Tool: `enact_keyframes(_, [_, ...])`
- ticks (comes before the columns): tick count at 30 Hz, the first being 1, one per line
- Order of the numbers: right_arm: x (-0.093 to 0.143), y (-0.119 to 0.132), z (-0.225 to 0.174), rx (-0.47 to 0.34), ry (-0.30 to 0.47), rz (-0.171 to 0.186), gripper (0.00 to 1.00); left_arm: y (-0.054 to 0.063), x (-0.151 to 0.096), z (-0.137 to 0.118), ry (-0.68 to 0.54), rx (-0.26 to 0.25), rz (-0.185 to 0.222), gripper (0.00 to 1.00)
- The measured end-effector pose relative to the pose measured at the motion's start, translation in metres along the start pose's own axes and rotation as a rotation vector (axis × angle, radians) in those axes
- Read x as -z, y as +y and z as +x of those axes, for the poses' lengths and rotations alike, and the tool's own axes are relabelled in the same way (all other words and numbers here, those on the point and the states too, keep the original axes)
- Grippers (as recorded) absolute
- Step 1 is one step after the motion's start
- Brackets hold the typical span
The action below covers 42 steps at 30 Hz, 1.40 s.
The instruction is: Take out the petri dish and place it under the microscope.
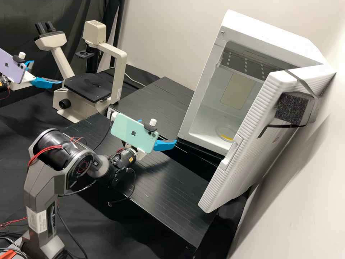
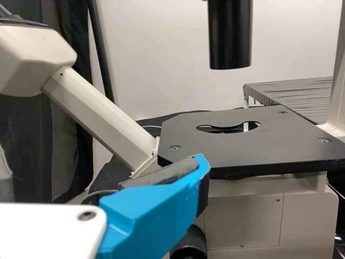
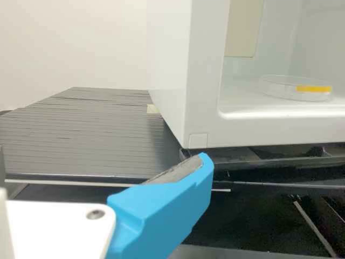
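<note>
R arm [image 1: 45, 183] nearest, hi view: R gripper [image 1: 158, 131] just outside oven [image 1: 269, 34], L gripper [image 1: 47, 72] well off it, both open; petri dish [image 1: 226, 132] inside. L wrist: microscope [image 2: 242, 151], well apart from oven. R wrist: I'd clear oven lip [image 3: 269, 129], straddle dish low, squeeze lightly.

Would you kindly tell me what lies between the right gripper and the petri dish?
Between the right gripper and the petri dish lie the white cabinet's front sill and bare inner floor, as the right wrist view shows.
</note>
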Motion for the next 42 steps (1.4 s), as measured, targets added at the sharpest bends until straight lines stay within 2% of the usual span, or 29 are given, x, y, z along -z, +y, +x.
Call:
enact_keyframes(5, [-0.001, 0.000, -0.002, -0.003, 0.008, -0.007, 1.00, 0.000, 0.000, 0.000, 0.000, 0.000, 0.000, 1.00])
enact_keyframes(8, [-0.010, 0.003, -0.014, -0.011, 0.015, -0.015, 1.00, 0.000, 0.000, 0.000, 0.000, 0.000, 0.000, 1.00])
enact_keyframes(12, [-0.026, 0.015, -0.039, -0.063, 0.037, 0.012, 1.00, 0.000, 0.000, 0.000, 0.000, 0.000, 0.000, 1.00])
enact_keyframes(17, [-0.048, 0.034, -0.061, -0.129, 0.007, 0.057, 1.00, 0.000, 0.000, 0.000, 0.000, 0.000, 0.000, 1.00])
enact_keyframes(21, [-0.065, 0.049, -0.062, -0.174, -0.041, 0.060, 1.00, 0.000, 0.000, 0.000, 0.000, 0.000, 0.000, 1.00])
enact_keyframes(26, [-0.086, 0.072, -0.043, -0.238, -0.072, 0.050, 1.00, 0.000, 0.000, 0.000, 0.000, 0.000, 0.000, 1.00])
enact_keyframes(33, [-0.095, 0.108, -0.005, -0.314, -0.022, 0.004, 1.00, 0.000, 0.000, 0.000, 0.000, 0.000, 0.000, 1.00])
enact_keyframes(35, [-0.095, 0.119, 0.007, -0.325, -0.002, -0.020, 1.00, 0.000, 0.000, 0.000, 0.000, 0.000, 0.000, 1.00])
enact_keyframes(40, [-0.100, 0.142, 0.043, -0.304, 0.005, -0.018, 1.00, 0.000, 0.000, 0.000, 0.000, 0.000, 0.000, 1.00])
enact_keyframes(42, [-0.104, 0.147, 0.056, -0.278, -0.003, -0.007, 1.00, 0.000, 0.000, 0.000, 0.000, 0.000, 0.000, 1.00])
